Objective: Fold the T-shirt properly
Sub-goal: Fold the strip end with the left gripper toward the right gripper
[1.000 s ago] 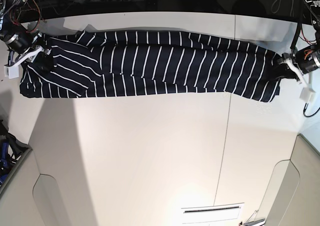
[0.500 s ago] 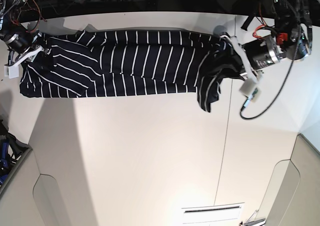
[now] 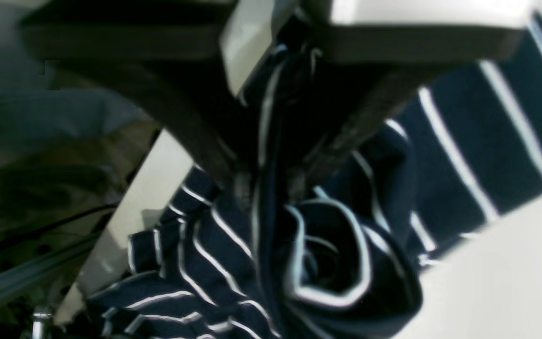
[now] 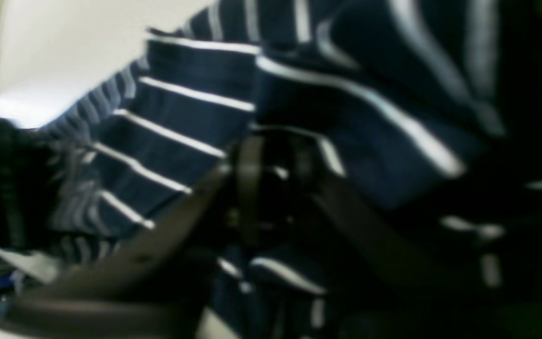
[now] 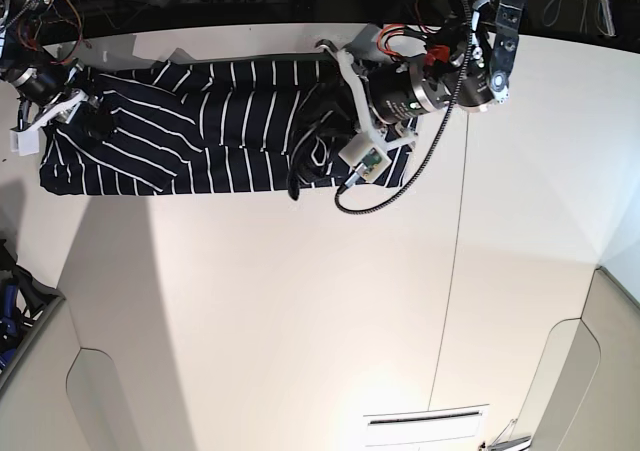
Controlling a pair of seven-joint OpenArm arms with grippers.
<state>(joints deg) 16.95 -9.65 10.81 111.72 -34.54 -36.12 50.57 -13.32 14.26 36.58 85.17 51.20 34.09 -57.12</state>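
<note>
Folding T-shirt point(image 5: 210, 121) crosswise: my left gripper point(image 3: 264, 188) pinching hem over middle; right gripper point(image 5: 75, 111) jaws unclear. Next: releasing flat.

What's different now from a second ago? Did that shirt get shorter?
Yes. The left gripper, clamped on one end of the T-shirt, swept across the table toward the other arm, dragging that end over the middle, so the shirt now covers about three-quarters of its former length. In the left wrist view, cloth still sits between its fingers. The right gripper stayed on the far end.
</note>
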